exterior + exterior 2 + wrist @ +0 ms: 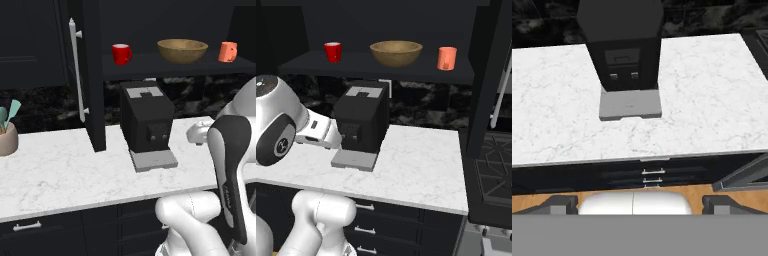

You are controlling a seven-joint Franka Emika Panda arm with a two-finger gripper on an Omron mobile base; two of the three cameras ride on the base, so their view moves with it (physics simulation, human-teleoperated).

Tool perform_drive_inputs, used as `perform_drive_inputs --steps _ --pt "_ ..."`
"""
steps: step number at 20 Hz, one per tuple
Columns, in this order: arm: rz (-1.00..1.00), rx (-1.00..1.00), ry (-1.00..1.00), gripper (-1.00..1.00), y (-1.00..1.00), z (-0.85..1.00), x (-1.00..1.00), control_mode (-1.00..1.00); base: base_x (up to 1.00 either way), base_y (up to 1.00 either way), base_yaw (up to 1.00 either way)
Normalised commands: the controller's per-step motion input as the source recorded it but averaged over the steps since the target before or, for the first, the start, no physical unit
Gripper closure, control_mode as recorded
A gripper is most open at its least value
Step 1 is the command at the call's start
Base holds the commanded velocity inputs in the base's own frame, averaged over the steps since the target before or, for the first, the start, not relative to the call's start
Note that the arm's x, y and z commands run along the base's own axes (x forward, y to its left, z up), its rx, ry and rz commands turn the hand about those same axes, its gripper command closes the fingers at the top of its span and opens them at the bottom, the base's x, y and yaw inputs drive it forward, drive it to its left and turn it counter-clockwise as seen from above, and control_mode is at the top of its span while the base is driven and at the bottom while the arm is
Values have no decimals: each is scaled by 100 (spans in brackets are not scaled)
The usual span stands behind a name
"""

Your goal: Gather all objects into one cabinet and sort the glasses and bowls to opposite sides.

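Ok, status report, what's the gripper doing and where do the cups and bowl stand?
Gripper open, empty, in front of counter. Red mug, wooden bowl, orange mug on cabinet shelf, bowl in between. Nothing blocking.

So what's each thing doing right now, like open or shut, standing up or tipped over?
Claw: open, holding nothing.
Cabinet door: swung open.
Red mug: upright on the shelf, left end.
Wooden bowl: upright on the shelf, middle.
Orange mug: upright on the shelf, right end.
Coffee machine: upright on the counter, nothing on its tray.
Drawers: shut.
Utensil pot: upright, spatulas inside.
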Motion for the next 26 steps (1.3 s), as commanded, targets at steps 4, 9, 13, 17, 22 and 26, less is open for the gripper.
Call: perform_drive_inputs --steps 4,9,13,17,22,26 --pt "0 0 10 -100 0 67 -26 -100 0 0 0" --pt "0 0 1 -100 0 7 -33 100 -13 0 0" --pt "0 0 0 -100 0 0 0 100 -100 -4 -3" --pt "0 0 0 -100 0 0 0 100 -100 0 -1" --pt "0 0 0 -100 0 0 0 100 -98 8 22" --pt "0 0 0 -100 0 0 0 100 -42 15 81"
